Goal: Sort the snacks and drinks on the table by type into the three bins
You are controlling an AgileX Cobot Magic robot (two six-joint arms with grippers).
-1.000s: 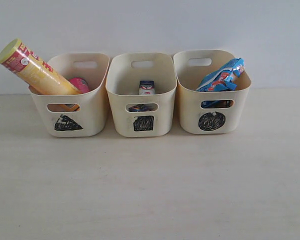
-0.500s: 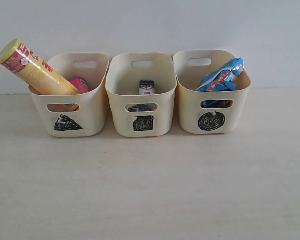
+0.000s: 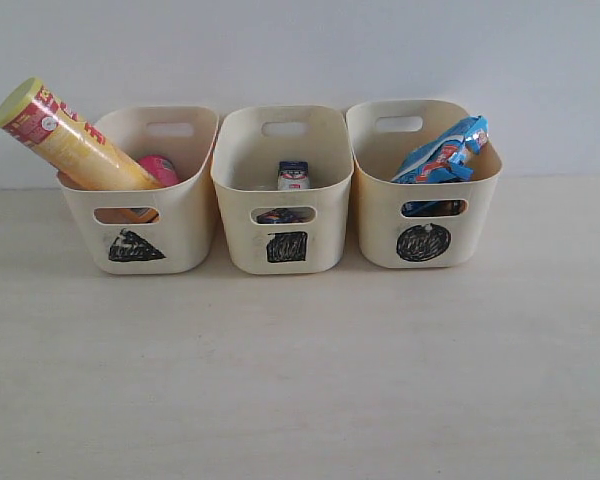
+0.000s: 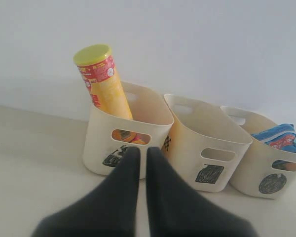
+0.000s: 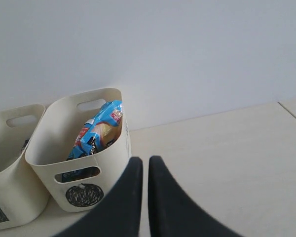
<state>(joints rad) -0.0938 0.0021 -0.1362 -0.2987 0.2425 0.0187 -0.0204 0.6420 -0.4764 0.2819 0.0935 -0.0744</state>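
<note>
Three cream bins stand in a row at the back of the table [image 3: 300, 380]. The triangle bin [image 3: 140, 200] holds the yellow Lay's tube [image 3: 65, 138], leaning out to the left, and the pink tube [image 3: 160, 168]. Inside the square bin [image 3: 285, 200] is the blue-and-white carton [image 3: 293, 175]; something dark shows through its handle slot. The blue foil bag [image 3: 445, 150] sticks out of the circle bin [image 3: 425, 195]. The orange bag is hidden. Neither gripper appears in the exterior view. My left gripper [image 4: 143, 154] is shut and empty before the triangle bin [image 4: 123, 143]. My right gripper [image 5: 144, 164] is shut and empty beside the circle bin [image 5: 79, 148].
A plain white wall rises right behind the bins. The table's right edge [image 5: 291, 106] shows in the right wrist view. Bare tabletop stretches in front of the bins.
</note>
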